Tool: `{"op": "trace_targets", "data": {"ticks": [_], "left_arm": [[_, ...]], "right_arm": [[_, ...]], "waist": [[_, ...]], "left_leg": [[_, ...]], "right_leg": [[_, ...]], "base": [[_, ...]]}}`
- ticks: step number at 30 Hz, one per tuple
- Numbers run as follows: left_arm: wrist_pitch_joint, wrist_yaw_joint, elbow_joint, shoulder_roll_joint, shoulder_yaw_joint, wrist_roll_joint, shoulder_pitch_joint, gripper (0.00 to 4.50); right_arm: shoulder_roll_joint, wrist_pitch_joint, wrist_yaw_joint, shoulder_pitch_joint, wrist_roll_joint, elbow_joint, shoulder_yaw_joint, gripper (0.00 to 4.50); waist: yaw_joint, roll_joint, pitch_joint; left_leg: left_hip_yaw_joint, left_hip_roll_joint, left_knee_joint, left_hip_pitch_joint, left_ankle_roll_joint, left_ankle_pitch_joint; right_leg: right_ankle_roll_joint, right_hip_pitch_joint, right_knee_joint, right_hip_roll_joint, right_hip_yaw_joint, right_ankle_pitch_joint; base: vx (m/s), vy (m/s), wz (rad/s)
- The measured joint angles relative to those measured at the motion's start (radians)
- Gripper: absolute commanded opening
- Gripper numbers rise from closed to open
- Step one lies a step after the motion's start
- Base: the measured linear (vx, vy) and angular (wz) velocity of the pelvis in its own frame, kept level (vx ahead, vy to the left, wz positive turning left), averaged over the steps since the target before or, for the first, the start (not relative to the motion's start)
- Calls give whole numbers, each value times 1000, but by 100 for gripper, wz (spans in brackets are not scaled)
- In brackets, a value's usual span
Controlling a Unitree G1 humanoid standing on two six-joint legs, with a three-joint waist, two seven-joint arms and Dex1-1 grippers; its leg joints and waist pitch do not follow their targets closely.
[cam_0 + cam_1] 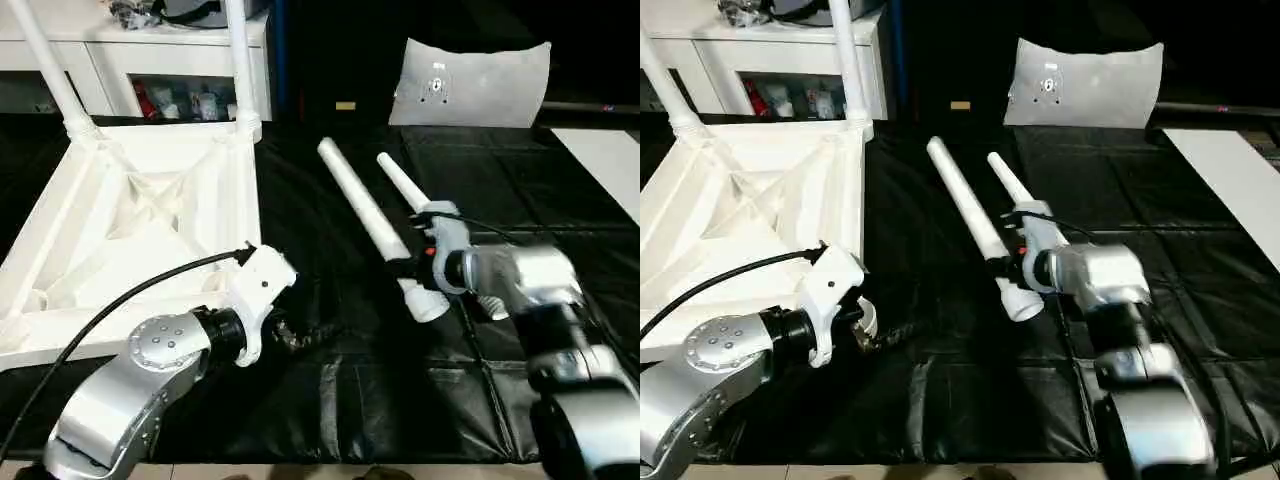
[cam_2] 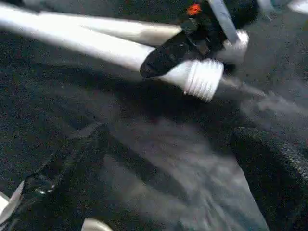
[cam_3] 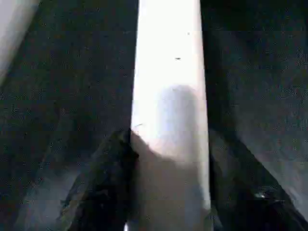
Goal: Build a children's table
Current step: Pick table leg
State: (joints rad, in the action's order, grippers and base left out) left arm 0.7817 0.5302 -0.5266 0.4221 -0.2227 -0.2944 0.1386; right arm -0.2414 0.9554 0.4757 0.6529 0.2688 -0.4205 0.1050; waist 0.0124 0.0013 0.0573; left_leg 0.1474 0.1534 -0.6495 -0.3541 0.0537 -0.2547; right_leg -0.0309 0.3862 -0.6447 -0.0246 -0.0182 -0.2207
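Note:
The white table top lies upside down at the left, its X-ribs facing up. Two legs stand screwed into its far corners. Two loose legs lie side by side on the black mat. My right gripper is shut on the left loose leg just above its threaded end, one finger on each side, and the leg rests on the mat. The other loose leg lies just right of it. My left gripper hovers open and low over the mat by the table top's near right corner.
The black mat covers the work surface. A white cabinet stands behind the table top. A pale curved panel leans at the back, and a white board lies at the far right.

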Motion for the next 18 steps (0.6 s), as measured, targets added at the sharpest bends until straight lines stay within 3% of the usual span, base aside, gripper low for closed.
{"op": "trace_targets", "data": {"ticks": [2, 7, 11, 15, 18], "left_arm": [[-24, -26, 34, -32, 13, 12, 39, 450], [-63, -97, 79, -119, 89, 2, 108, 450], [-71, -112, 110, -170, 165, -60, 160, 450], [-52, -123, 181, -262, 258, -180, 256, 450], [-31, -110, 192, -282, 297, -260, 313, 450]], "right_arm": [[34, -64, -10, -39, 56, 97, 76, 190], [104, -197, 10, -104, 182, 286, 194, 190], [136, -152, 79, -127, 322, 391, 258, 190], [147, -136, 138, -165, 399, 459, 251, 190], [149, -136, 159, -188, 432, 494, 228, 190]], "waist": [[-2, 0, 0], [-8, 0, 0], [-9, 0, 0], [-17, 0, 0], [-18, 0, 0]], "left_leg": [[1, 0, 3, 0, 0, 2], [2, 1, 8, 2, 1, 3], [2, 2, 10, 2, 1, 4], [2, 2, 10, 1, 1, 4], [2, 2, 11, 0, 0, 3]], "right_leg": [[0, 1, 0, 0, 0, 0], [0, 1, 2, 1, 0, 0], [0, 1, 5, 2, 0, 0], [0, 1, 7, 2, 0, 0], [0, 1, 10, 1, 0, 0]], "base": [[0, 0, 0], [0, 0, 0], [0, 0, 0], [0, 0, 0], [0, 0, 0]]}}
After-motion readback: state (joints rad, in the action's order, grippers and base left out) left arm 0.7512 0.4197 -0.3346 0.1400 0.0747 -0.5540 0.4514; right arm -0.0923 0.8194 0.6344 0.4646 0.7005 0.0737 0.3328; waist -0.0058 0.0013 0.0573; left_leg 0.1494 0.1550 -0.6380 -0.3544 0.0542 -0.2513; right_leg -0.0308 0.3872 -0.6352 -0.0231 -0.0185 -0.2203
